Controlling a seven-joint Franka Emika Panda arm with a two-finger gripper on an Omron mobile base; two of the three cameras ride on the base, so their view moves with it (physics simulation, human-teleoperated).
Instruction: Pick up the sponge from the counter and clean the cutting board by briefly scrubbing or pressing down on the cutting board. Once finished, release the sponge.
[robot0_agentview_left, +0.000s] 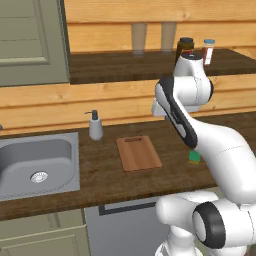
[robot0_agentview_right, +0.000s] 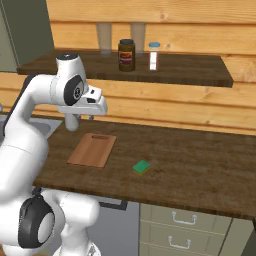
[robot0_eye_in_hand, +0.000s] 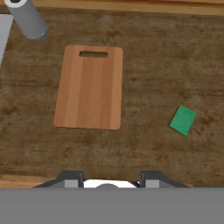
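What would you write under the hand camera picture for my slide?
Looking down at the cutting board and green sponge lying apart on the counter.

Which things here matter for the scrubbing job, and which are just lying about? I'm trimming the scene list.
For the job:
- small green rectangular sponge
- flat reddish-brown wooden cutting board
- dark brown wood-grain counter

Lying about:
- grey soap dispenser
- grey steel sink
- dark brown jar
- small white bottle

White arm (robot0_agentview_left: 220, 150) — dark joints, rounded glossy links.
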